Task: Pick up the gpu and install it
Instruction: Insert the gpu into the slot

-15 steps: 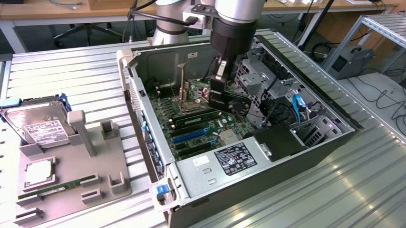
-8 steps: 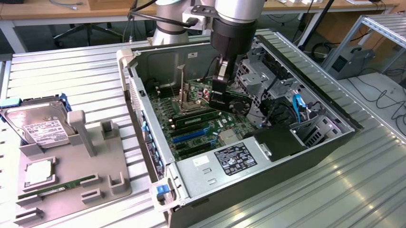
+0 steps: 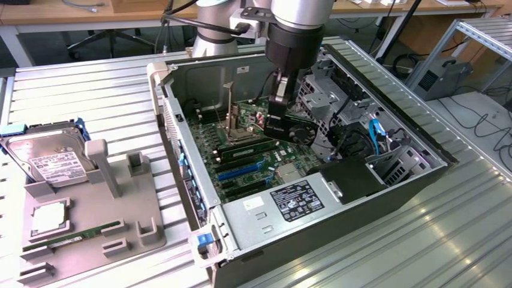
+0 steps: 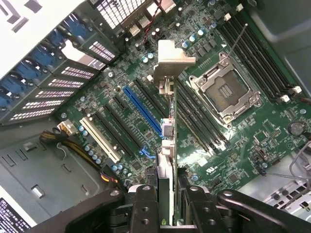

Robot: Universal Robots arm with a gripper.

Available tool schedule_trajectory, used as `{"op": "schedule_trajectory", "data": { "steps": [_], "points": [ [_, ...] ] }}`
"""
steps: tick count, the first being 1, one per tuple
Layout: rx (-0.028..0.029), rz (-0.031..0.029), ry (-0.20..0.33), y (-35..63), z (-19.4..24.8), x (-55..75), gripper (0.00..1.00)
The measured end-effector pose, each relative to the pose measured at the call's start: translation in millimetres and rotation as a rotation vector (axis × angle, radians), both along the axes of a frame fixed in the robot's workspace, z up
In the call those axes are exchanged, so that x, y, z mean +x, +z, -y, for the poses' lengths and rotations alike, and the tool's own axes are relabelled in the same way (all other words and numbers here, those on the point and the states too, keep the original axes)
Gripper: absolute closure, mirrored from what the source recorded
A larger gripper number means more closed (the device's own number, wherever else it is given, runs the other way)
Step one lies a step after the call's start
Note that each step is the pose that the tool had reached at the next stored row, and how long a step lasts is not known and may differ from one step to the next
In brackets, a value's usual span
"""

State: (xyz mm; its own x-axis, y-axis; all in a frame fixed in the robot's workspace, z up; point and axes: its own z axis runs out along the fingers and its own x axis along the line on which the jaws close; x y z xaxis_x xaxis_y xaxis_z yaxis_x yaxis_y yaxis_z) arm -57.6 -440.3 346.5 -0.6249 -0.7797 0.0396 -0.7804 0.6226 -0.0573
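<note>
I am holding the gpu edge-on, pinched between the gripper fingers, above the motherboard. The blue slot is lying just beside the card; misalignment risks jamming its bracket.

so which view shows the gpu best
The wrist view: the gpu runs edge-on from the claw out to its silver bracket, above the motherboard slots. The exterior view shows it partly behind the arm.
</note>
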Motion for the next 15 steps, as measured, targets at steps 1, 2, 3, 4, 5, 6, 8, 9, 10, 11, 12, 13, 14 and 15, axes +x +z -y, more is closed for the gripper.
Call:
{"op": "schedule_trajectory", "data": {
  "steps": [1,2,3,4,5,6,8,9,10,11,12,13,14,15],
  "points": [
    [0.0000,0.0000,0.003,0.0,0.0,0.0,0.74],
    [0.0000,0.0001,0.007,0.0,0.0,0.0,0.74],
    [0.0000,0.0000,0.010,0.0,0.0,0.0,0.74],
    [-0.0001,0.0000,0.013,0.0,0.0,0.0,0.74],
    [0.0000,0.0000,0.016,0.0,0.0,0.0,0.74],
    [0.0000,0.0000,0.019,0.0,0.0,0.0,0.74],
    [0.0000,0.0000,0.025,0.0,0.0,0.0,0.74],
    [0.0000,0.0000,0.028,0.0,0.0,0.0,0.74],
    [0.0000,0.0000,0.031,0.0,0.0,0.0,0.74],
    [0.0000,0.0000,0.033,0.0,0.0,0.0,0.74],
    [0.0000,0.0000,0.036,0.0,0.0,0.0,0.74],
    [0.0000,0.0001,0.039,0.0,0.0,0.0,0.74],
    [-0.0001,0.0000,0.041,0.0,0.0,0.0,0.74],
    [0.0000,0.0000,0.044,0.0,0.0,0.0,0.74]
  ]
}}
